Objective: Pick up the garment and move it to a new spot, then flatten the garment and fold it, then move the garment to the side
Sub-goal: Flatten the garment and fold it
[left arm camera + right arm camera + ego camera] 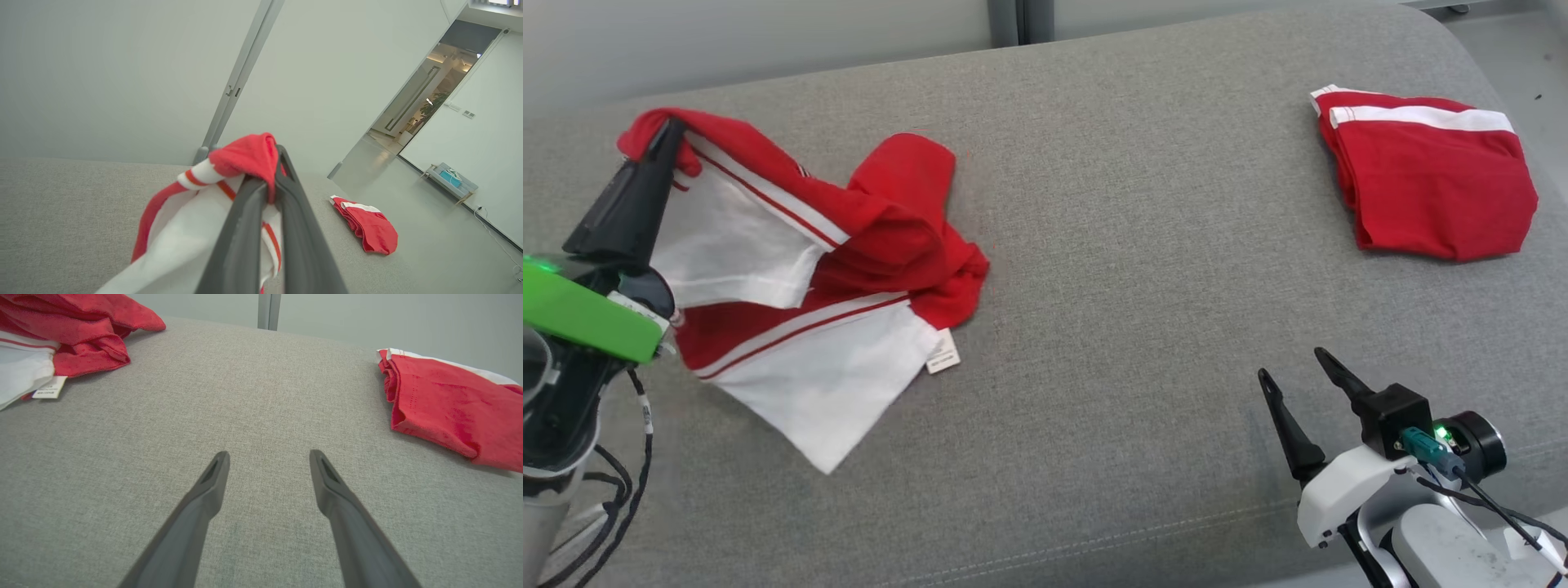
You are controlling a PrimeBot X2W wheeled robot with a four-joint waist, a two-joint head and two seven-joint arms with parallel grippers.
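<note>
A crumpled red and white garment (809, 269) lies on the left part of the grey cushioned surface (1111, 269), a white label at its near edge. My left gripper (670, 135) is shut on a red edge of it at the far left, and that edge is raised off the surface. In the left wrist view the red hem (249, 157) bunches over my two closed fingers (245, 228) and white cloth hangs below. My right gripper (1290, 371) stands open at the lower right over bare fabric, holding nothing. Its fingers (208, 486) are spread wide in the right wrist view.
A second red garment (1429, 175) with a white stripe lies folded at the far right of the surface; it is also in the right wrist view (449, 408) and the left wrist view (367, 224). A pale wall (768, 33) runs behind. An open doorway (416, 106) leads off beyond.
</note>
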